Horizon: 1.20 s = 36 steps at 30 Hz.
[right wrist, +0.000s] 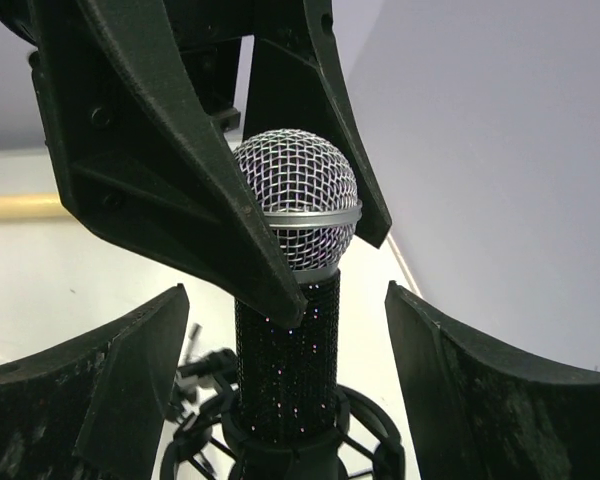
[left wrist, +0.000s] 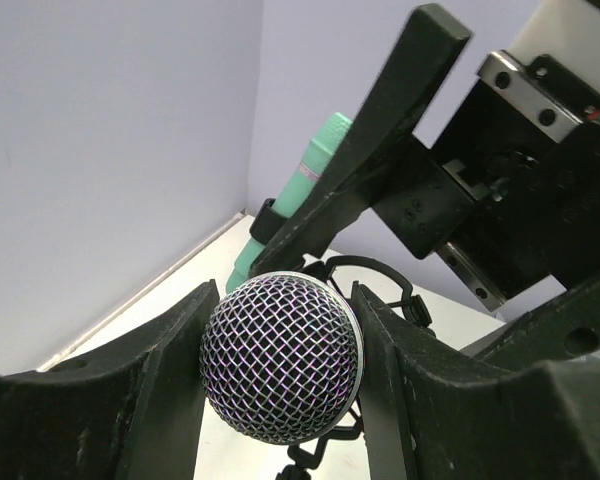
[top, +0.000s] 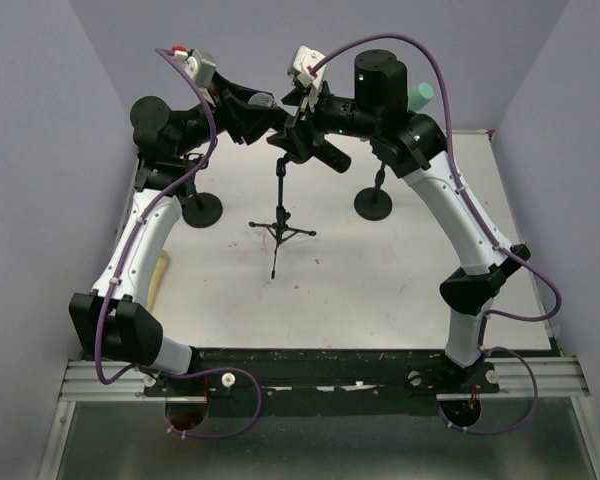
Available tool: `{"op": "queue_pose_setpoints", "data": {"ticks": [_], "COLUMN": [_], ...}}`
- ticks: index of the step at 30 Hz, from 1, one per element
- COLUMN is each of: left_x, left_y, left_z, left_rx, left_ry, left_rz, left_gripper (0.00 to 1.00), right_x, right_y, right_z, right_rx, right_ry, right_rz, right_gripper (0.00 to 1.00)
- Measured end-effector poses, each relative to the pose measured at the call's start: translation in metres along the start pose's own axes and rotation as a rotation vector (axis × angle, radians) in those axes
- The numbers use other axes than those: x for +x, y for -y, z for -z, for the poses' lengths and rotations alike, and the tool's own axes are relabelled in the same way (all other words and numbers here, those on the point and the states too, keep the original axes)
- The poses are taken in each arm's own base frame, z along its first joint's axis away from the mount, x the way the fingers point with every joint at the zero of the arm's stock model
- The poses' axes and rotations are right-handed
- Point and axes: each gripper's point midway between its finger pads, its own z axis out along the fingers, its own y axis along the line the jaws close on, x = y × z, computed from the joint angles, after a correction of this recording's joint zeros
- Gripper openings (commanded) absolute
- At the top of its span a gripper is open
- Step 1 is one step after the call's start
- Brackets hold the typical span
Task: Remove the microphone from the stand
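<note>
Left fingers [left wrist: 170, 400] clamped on the mesh head of the microphone [left wrist: 280, 355]; right fingers [right wrist: 90, 400] spread wide beside its body, not touching; microphone seated in shock mount [right wrist: 365, 435] on tripod stand [top: 281, 228], upper centre of top view: gripped, lift-out not yet done.

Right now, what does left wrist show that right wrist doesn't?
Only left wrist: a teal mic in a clip behind. Only right wrist: the mic's black body seated in its mount, with the right gripper open wide around it, not touching. Both: the mesh head clamped between the left fingers.
</note>
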Motion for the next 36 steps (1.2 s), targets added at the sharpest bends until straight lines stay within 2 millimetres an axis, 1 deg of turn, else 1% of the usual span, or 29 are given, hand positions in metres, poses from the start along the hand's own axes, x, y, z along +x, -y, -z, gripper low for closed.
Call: {"op": "queue_pose_setpoints", "data": {"ticks": [4,11,15,19,21,23,28,34,36], "left_x": [0.008,0.008,0.01,0.01,0.006,-0.002,-0.036,-0.058,-0.071], "left_y": [-0.01,-0.012,-0.013,-0.011,-0.011,-0.013,-0.01,-0.005,-0.003], "left_z": [-0.003,-0.003,-0.002,0.006,0.014,0.024,0.056,0.093,0.107], "left_rx": [-0.017,-0.026,-0.031,-0.045,-0.062,-0.083,-0.147,-0.224,-0.26], "left_ry": [-0.008,-0.003,-0.001,0.004,0.011,0.026,0.085,0.124,0.144], "left_rz": [0.013,0.012,0.013,0.009,0.004,-0.008,-0.068,-0.103,-0.125], "left_gripper": [0.0,0.0,0.0,0.0,0.0,0.0,0.0,0.0,0.0], "right_x": [0.016,0.048,0.053,0.056,0.058,0.06,0.063,0.062,0.063], "right_y": [-0.001,-0.008,-0.002,-0.001,-0.002,0.0,0.003,0.002,0.004], "right_z": [0.0,0.0,0.003,0.002,0.001,0.001,0.0,-0.001,0.0], "right_rx": [0.032,0.049,0.086,0.111,0.119,0.128,0.14,0.14,0.149], "right_ry": [-0.087,-0.226,-0.255,-0.276,-0.286,-0.293,-0.305,-0.306,-0.312], "right_rz": [0.056,0.095,0.105,0.111,0.115,0.123,0.147,0.164,0.164], "right_gripper": [0.82,0.78,0.77,0.77,0.76,0.76,0.74,0.74,0.75]}}
